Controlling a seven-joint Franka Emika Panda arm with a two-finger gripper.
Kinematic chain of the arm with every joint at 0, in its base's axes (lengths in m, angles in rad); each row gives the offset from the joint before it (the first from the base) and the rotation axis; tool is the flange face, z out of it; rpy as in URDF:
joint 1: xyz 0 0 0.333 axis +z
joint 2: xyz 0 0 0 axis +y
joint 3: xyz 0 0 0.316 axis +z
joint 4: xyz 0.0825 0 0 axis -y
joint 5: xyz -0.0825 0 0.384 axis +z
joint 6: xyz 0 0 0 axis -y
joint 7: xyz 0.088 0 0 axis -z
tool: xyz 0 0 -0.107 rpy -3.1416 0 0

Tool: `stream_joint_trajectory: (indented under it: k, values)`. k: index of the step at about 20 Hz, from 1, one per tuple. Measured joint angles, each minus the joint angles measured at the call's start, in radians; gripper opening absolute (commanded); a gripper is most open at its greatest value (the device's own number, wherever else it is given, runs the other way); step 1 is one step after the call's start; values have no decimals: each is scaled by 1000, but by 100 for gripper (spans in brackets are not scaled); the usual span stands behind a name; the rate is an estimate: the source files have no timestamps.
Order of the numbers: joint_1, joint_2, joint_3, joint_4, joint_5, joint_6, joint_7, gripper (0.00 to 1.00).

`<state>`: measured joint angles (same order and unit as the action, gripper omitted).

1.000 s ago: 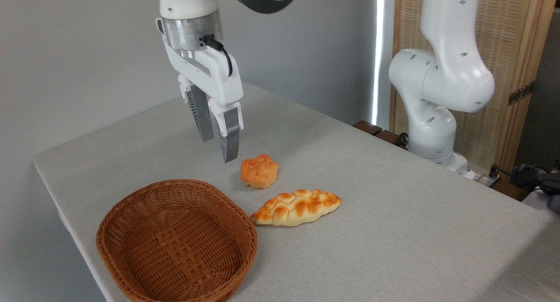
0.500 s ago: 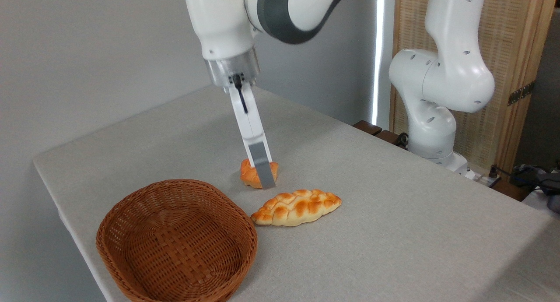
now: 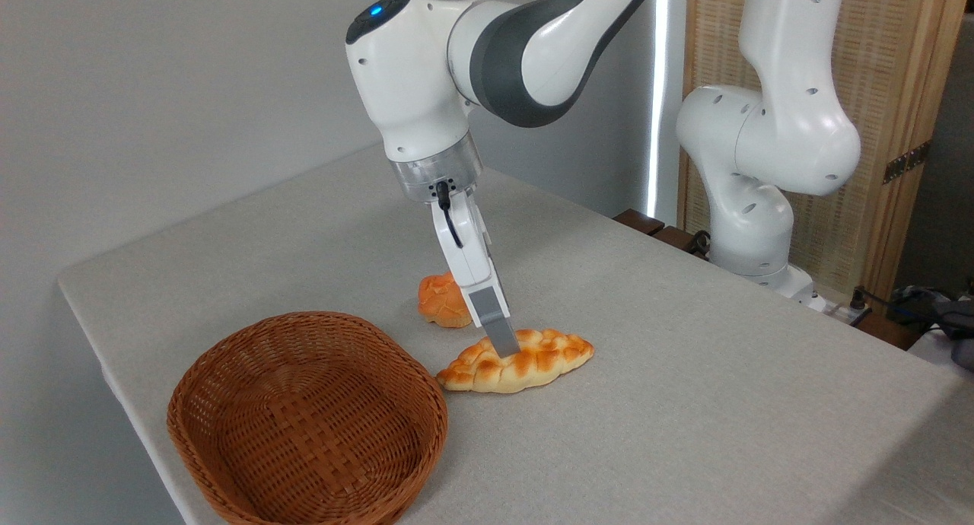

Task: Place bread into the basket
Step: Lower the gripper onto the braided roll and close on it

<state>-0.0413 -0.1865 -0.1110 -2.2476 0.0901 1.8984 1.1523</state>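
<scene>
the gripper (image 3: 504,345) has swung across from above the bun (image 3: 441,299) and come down onto the bread (image 3: 517,361), turning as it went, so that it now shows edge-on to the camera. a second ago it hung beside the bun with its two fingers spread and both plainly visible; now only one grey finger shows, its tip at the upper middle of the loaf, with the other hidden behind it. because of that i cannot tell whether the jaws are apart or closed, or whether they straddle the loaf yet.

the bread lies on the table (image 3: 685,373) where it was, flat, its left tip just beside the rim of the basket (image 3: 304,422), not lifted and not shifted. the bun sits behind it, partly hidden by the gripper body, also unmoved. the basket holds nothing.

the move settles which loaf is the target: the long braided one, not the bun. the approach looks about finished and the grasp is the step in hand. the carry that follows should be short, since the basket is right beside the loaf, though the loaf must clear the rolled rim.
</scene>
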Motion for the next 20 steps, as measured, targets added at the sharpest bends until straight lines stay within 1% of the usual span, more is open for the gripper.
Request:
stream_joint_trajectory:
  k: [2,4,9,14,20]
  values:
    - [0,0,0,-1,35,1,0,100]
    - [1,0,0,-1,46,4,0,100]
    - [1,5,0,-13,50,21,0,100]
    - [1,15,0,-47,50,82,0,100]
    - [1,15,0,-49,55,87,2,100]
